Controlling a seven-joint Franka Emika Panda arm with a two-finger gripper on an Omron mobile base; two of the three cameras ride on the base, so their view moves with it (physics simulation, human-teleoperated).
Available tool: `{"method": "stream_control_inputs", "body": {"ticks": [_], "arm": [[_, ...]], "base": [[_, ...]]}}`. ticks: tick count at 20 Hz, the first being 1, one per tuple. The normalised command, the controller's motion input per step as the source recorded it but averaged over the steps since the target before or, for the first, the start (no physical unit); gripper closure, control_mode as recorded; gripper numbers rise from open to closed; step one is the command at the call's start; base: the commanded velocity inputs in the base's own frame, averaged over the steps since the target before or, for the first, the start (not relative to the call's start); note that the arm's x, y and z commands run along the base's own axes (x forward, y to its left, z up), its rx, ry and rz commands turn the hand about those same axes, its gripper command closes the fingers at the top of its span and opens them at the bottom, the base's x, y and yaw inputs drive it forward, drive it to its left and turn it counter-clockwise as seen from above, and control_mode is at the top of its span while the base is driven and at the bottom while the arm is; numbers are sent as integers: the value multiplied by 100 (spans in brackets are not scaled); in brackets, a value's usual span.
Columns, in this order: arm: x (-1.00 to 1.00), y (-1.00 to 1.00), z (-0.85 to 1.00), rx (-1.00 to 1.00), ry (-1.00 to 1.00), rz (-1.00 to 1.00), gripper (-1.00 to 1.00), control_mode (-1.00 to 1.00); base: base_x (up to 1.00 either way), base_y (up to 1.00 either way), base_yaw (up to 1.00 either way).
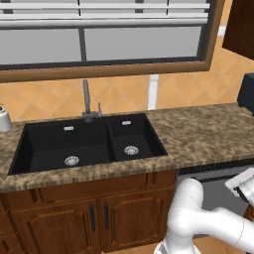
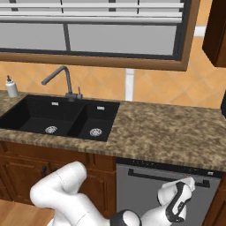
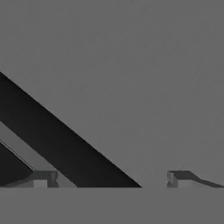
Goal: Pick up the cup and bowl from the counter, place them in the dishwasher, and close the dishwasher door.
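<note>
The dishwasher door [image 2: 145,196] stands shut under the counter [image 2: 167,132], a flat grey front with a dark top strip [image 2: 167,170]. My gripper [image 2: 180,199] hangs low, right in front of that door. In the hand view my gripper [image 3: 111,179] is open, its fingertips [image 3: 178,178] far apart with nothing between them, facing the grey panel [image 3: 131,65] and its dark strip [image 3: 52,135] at close range. The left base view catches the hand [image 1: 244,186] at its right edge, before the door [image 1: 216,191]. The cup and the bowl are out of view.
A black double sink [image 1: 89,141] with a grey faucet [image 1: 87,101] sits in the counter [image 1: 208,134] to the left. A white soap dispenser [image 1: 4,119] stands at far left. Wooden cabinet doors [image 1: 99,216] flank the dishwasher. A dark appliance [image 1: 246,92] stands at far right.
</note>
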Motion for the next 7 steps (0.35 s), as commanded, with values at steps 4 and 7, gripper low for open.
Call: {"method": "stream_control_inputs", "body": {"ticks": [4,7], "arm": [[100,36,-23,15,-5,-1,-100,-100],[100,36,-33,24,0,-6,-100,-100]], "base": [[0,0,0],[0,0,0]]}}
